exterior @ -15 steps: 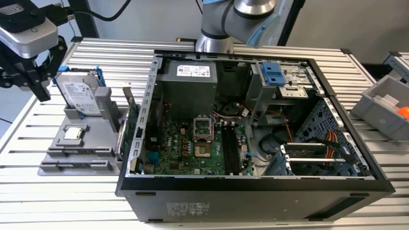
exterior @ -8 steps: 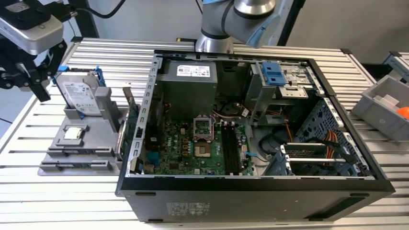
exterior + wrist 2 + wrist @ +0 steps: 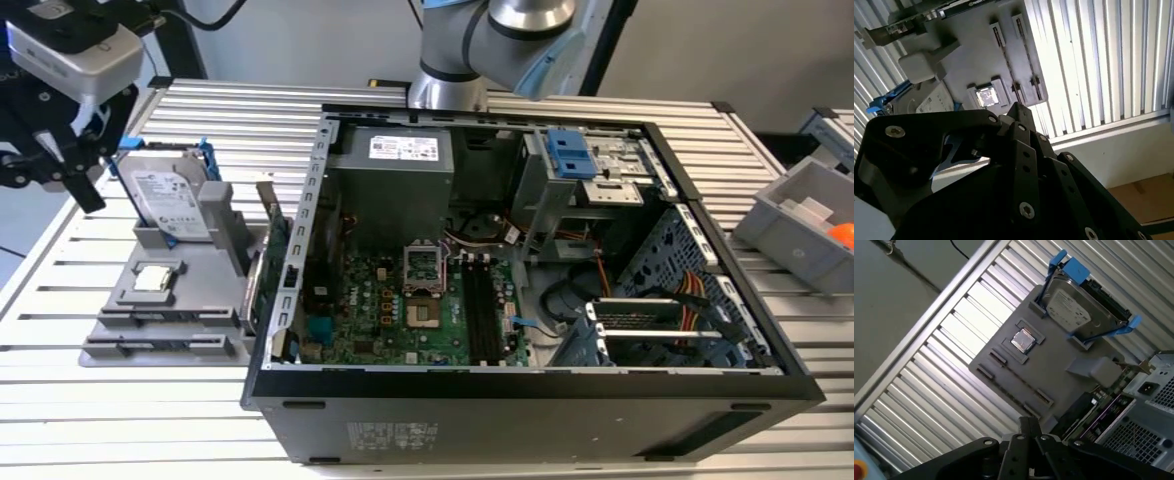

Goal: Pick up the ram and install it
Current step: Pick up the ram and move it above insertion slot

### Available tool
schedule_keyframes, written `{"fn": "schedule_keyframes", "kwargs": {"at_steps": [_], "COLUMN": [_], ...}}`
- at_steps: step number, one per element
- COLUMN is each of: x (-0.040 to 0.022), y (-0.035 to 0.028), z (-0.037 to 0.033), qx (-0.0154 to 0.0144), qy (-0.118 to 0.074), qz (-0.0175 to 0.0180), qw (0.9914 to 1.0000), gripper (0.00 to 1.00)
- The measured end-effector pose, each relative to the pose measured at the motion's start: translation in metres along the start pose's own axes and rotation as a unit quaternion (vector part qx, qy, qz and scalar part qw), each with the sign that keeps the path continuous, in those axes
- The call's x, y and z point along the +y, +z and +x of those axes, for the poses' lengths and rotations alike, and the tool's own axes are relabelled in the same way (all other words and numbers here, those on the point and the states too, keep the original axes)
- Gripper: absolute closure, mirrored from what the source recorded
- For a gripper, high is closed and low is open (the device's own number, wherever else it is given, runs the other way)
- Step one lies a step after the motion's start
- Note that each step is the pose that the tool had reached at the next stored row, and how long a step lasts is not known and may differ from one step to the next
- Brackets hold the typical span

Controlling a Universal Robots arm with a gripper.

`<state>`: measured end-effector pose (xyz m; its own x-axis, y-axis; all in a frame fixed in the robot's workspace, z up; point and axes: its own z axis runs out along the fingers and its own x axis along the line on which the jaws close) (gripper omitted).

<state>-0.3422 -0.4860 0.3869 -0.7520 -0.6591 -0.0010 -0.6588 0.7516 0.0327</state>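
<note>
gripper (image 3: pixel 1029 424): one, fingers pinched together, upper left of the exterior view, by the table (image 3: pixel 134 420) edge
tray (image 3: pixel 1054 367): one, grey, carrying one chip (image 3: pixel 1023 340) and one hard drive (image 3: pixel 1074 307) in blue rails
room: bare slats around the tray, except on the case's side
case (image 3: pixel 534 392): one, open, right of the tray
ram: can't tell where it is
writing: white sticker on the drive, can't read it

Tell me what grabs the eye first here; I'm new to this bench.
The opened computer case fills the middle of the exterior view, its green motherboard exposed. On the exterior view's left, a gray fixture props up a hard drive in blue brackets, with the black claw close beside it.
</note>
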Motion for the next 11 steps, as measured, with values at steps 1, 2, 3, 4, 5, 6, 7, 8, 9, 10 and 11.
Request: {"fn": "schedule_keyframes", "kwargs": {"at_steps": [1,2,3,4,5,6,7,8,9,10,11], "x": [0.0,0.0,0.0,0.0,0.0,0.0,0.0,0.0,0.0,0.0,0.0], "y": [0.0,0.0,0.0,0.0,0.0,0.0,0.0,0.0,0.0,0.0,0.0], "z": [0.0,0.0,0.0,0.0,0.0,0.0,0.0,0.0,0.0,0.0,0.0], "qx": [0.0002,0.0005,0.0007,0.001,0.0012,0.0015,0.0017,0.002,0.0023,0.0025,0.0028], "qy": [-0.007,-0.014,-0.022,-0.03,-0.037,-0.046,-0.054,-0.061,-0.07,-0.077,-0.086], "qz": [0.0,0.0,0.0,0.0,0.0,-0.0001,-0.0001,-0.0001,-0.0001,-0.0001,-0.0001], "qw": [0.99997,0.9999,0.99975,0.99954,0.9993,0.99896,0.99855,0.99813,0.99757,0.99701,0.99631], "gripper": [1.0,1.0,1.0,1.0,1.0,1.0,1.0,1.0,1.0,1.0,1.0]}}
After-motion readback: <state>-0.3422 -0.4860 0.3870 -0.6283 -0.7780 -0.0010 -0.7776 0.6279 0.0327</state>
